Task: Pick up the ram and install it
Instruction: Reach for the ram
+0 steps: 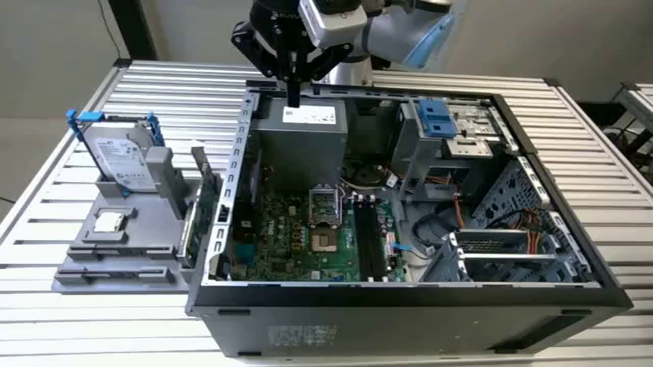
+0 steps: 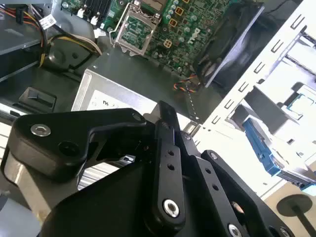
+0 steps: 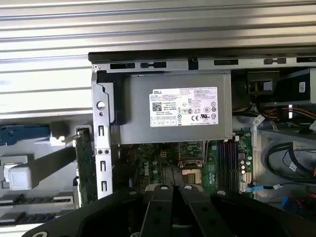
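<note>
My gripper [image 1: 294, 99] hangs above the back wall of the open computer case [image 1: 408, 294], over the grey power supply [image 1: 299, 126]. Its black fingers [image 3: 163, 197] are pressed together, and I see nothing between them in either wrist view. On the grey holder [image 1: 76, 279] at the exterior view's left, a long dark narrow strip [image 1: 115, 271] lies flat in a front groove. It looks like the ram, and it is far from the gripper. The black memory slots [image 1: 368, 237] run along the green motherboard [image 1: 286, 241] inside the case.
The holder also carries a silver hard drive with blue rails [image 1: 118, 157], a small square chip [image 1: 109, 222] and an upright green expansion card [image 1: 209, 206] close to the case wall. Drive cages and cables [image 1: 490, 222] fill the case's right half. Everything stands on a slatted metal table [image 1: 61, 321].
</note>
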Controlling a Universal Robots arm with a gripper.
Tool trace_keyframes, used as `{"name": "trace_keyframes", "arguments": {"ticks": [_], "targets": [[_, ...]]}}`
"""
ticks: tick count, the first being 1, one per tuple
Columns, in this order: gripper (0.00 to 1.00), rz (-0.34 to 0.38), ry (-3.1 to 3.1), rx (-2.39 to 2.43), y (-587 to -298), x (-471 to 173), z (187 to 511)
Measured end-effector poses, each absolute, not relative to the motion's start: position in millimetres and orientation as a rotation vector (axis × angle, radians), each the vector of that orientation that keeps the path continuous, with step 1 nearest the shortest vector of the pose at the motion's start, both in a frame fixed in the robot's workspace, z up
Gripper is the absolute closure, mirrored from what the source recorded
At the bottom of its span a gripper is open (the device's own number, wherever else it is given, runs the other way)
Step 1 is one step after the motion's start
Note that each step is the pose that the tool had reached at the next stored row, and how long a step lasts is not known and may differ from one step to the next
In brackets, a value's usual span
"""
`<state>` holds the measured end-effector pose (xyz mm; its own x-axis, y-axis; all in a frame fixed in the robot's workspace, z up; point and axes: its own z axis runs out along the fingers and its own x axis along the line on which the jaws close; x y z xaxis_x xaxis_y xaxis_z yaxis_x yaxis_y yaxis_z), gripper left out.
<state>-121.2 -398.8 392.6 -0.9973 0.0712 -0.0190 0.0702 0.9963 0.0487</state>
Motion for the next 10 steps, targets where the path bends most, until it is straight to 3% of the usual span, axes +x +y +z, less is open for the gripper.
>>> {"name": "trace_keyframes", "arguments": {"ticks": [10], "targets": [[1.00,0.075,3.118,0.110,-398.8,-121.2,392.6]]}}
